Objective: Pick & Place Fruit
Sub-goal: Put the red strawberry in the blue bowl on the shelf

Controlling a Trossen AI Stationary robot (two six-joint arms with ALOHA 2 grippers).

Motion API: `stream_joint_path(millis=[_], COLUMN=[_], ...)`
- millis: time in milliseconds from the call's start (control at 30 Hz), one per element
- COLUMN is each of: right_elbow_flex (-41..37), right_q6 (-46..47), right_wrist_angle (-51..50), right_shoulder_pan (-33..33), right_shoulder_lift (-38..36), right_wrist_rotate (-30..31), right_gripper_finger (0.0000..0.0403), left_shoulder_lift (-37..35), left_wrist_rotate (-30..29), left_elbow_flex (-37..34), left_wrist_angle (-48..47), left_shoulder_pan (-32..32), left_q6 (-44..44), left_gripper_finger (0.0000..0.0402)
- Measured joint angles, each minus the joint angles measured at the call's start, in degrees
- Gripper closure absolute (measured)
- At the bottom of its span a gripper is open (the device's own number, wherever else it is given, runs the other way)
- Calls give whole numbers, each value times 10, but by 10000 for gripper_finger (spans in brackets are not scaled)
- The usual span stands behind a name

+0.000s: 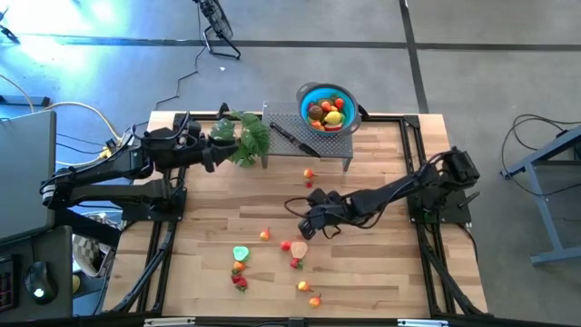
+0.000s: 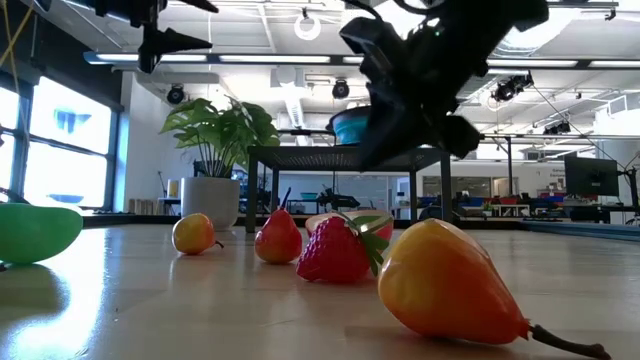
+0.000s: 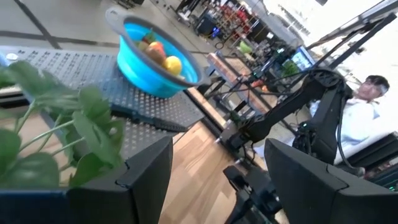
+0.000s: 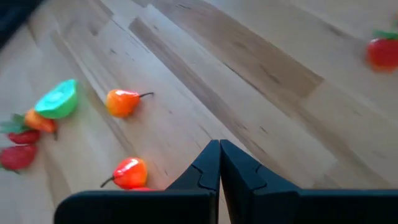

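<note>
Small toy fruits lie loose on the wooden table: a red-yellow one (image 1: pixel 309 173), a small orange one (image 1: pixel 265 234), a strawberry (image 1: pixel 295 263), a green lime piece (image 1: pixel 240 253) and others near the front edge. More fruit fills the blue bowl (image 1: pixel 327 107) on a grey perforated stand (image 1: pixel 313 145). My right gripper (image 4: pixel 219 163) hangs shut and empty over the table's middle (image 1: pixel 313 218), slanting down, just behind the fruit cluster. My left gripper (image 3: pixel 217 186) stands open and level at the far left beside the leafy plant (image 1: pixel 245 136), holding nothing.
A black-handled knife (image 1: pixel 292 138) lies on the stand. The potted plant (image 2: pixel 220 130) stands at the stand's left end. In the low view a large orange-yellow pear (image 2: pixel 450 285) and a strawberry (image 2: pixel 335 250) lie closest. A person (image 3: pixel 373 93) sits beyond the table's right side.
</note>
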Motion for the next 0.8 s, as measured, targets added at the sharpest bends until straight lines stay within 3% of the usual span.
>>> stream_joint_path(millis=[133, 267, 433, 633, 800], right_elbow_flex=[-38, -64, -75, -76, -76], right_q6=[-8, -6, 35, 105, 62], right_wrist_angle=[106, 151, 153, 144, 127], right_shoulder_pan=[-15, -32, -42, -28, -25], right_shoulder_lift=[0, 0, 0, 0, 0], right_wrist_rotate=[-18, -1, 66, 216, 222], right_gripper_finger=[400, 400, 401, 401, 401], left_shoulder_lift=[0, 0, 0, 0, 0], left_wrist_rotate=[0, 0, 0, 0, -18], left_elbow_flex=[0, 0, 0, 0, 0], left_wrist_angle=[-16, -32, -51, -64, -63], left_shoulder_pan=[0, 0, 0, 0, 0], left_q6=[0, 0, 0, 0, 0], left_gripper_finger=[153, 153, 153, 153, 153])
